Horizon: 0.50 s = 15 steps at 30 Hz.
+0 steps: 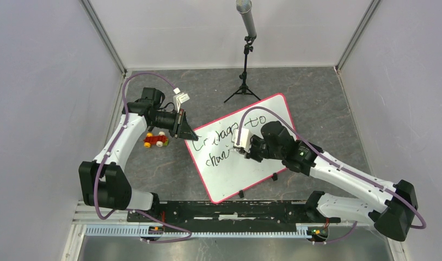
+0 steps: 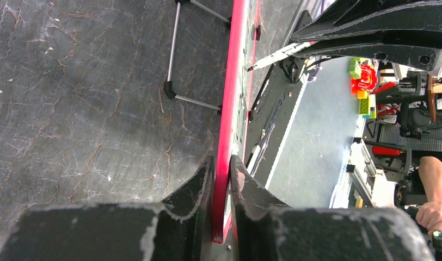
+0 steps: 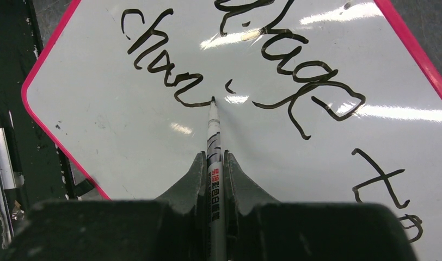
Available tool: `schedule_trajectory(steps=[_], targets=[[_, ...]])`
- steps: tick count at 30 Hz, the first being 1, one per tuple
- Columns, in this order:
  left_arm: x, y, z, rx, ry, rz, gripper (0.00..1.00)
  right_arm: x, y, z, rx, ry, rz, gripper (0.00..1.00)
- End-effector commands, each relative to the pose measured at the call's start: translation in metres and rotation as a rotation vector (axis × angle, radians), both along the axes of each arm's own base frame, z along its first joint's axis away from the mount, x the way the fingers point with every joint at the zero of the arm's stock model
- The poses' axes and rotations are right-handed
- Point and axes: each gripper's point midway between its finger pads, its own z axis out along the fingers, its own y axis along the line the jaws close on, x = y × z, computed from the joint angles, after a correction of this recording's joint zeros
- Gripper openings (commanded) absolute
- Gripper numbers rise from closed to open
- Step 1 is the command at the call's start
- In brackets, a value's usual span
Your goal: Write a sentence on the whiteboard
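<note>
While our right hand grips the marker mid-"chan" | sentence about half written, we judge | left hand clamps whiteboard rim

On whiteboard, sentence, you can read "courage to", under it "chan" — marker label print too small to read.

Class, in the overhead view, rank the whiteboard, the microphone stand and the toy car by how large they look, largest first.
1. the whiteboard, clearly the largest.
2. the microphone stand: long but thin. It rises toward the camera, so it may look oversized.
3. the toy car, the smallest.
</note>
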Motion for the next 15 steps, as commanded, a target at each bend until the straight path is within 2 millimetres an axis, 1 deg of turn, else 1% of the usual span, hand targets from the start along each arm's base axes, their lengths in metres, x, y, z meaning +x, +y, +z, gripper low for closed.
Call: schedule_trajectory(steps=[1, 8, 15], targets=[[0.005, -0.002, -0.002, 0.042, -0.044, -0.004, 0.02, 0.011, 0.012, 0.022, 0.057, -0.037, -0.009, 0.00], [0.005, -0.002, -0.003, 0.043, -0.048, -0.007, 0.02, 0.002, 0.014, 0.010, 0.040, 0.008, 0.031, 0.00], [0.006, -0.002, -0.004, 0.043, -0.046, -0.008, 0.02, -0.011, 0.006, -0.010, 0.011, 0.050, 0.054, 0.00]])
